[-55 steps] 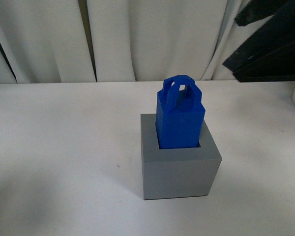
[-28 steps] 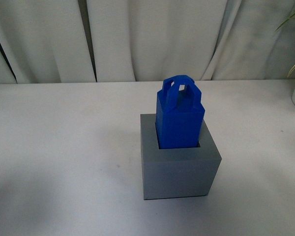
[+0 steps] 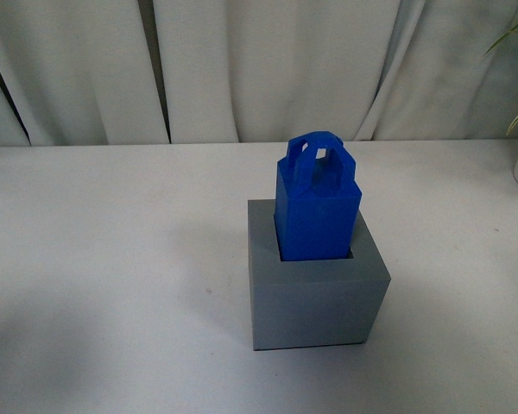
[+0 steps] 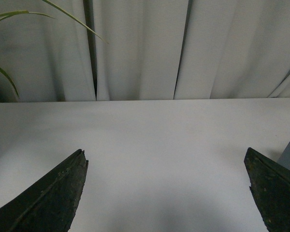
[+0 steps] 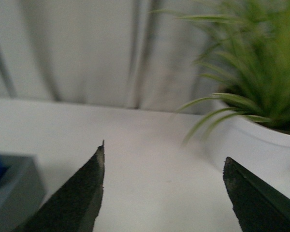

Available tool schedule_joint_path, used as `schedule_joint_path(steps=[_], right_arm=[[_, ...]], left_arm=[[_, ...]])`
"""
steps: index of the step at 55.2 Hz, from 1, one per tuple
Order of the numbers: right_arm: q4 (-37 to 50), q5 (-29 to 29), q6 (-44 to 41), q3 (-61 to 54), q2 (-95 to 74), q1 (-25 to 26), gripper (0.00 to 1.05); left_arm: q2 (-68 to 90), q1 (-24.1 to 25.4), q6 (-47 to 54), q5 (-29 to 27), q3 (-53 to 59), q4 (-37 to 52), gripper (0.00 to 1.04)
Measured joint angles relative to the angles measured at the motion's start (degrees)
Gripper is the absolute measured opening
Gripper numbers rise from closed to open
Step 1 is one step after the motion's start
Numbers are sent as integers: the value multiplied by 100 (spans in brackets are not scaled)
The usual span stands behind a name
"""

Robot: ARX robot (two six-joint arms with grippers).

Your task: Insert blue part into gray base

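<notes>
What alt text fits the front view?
A bright blue plastic block with two arched loops on top stands upright, its lower end in the recess of a matte gray cube on a white table. White curtains hang behind; no claw is visible.

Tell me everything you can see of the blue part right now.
The blue part is a bright blue, plastic-looking square block with two arched loops on top. It stands upright, its lower end down in the square recess of the gray base, most of it still above the rim. Nothing grips it; only the base touches it.
</notes>
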State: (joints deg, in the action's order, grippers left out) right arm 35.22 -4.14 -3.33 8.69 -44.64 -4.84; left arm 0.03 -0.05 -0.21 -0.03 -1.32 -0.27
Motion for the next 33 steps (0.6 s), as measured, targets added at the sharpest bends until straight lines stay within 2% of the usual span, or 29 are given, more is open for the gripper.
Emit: schedule_joint_path(steps=[2, 6, 21, 33], right_arm=[[-9, 0, 74, -52, 103, 57, 57], [-96, 372, 160, -186, 332, 332, 45], [-538, 420, 234, -481, 1062, 472, 1], [-935, 422, 258, -647, 1622, 476, 2]], left_arm=[[0, 0, -2, 2, 0, 0, 99], [0, 0, -2, 4, 0, 0, 99], [0, 0, -2, 2, 0, 0, 99], [0, 0, 0, 2, 0, 0, 99]])
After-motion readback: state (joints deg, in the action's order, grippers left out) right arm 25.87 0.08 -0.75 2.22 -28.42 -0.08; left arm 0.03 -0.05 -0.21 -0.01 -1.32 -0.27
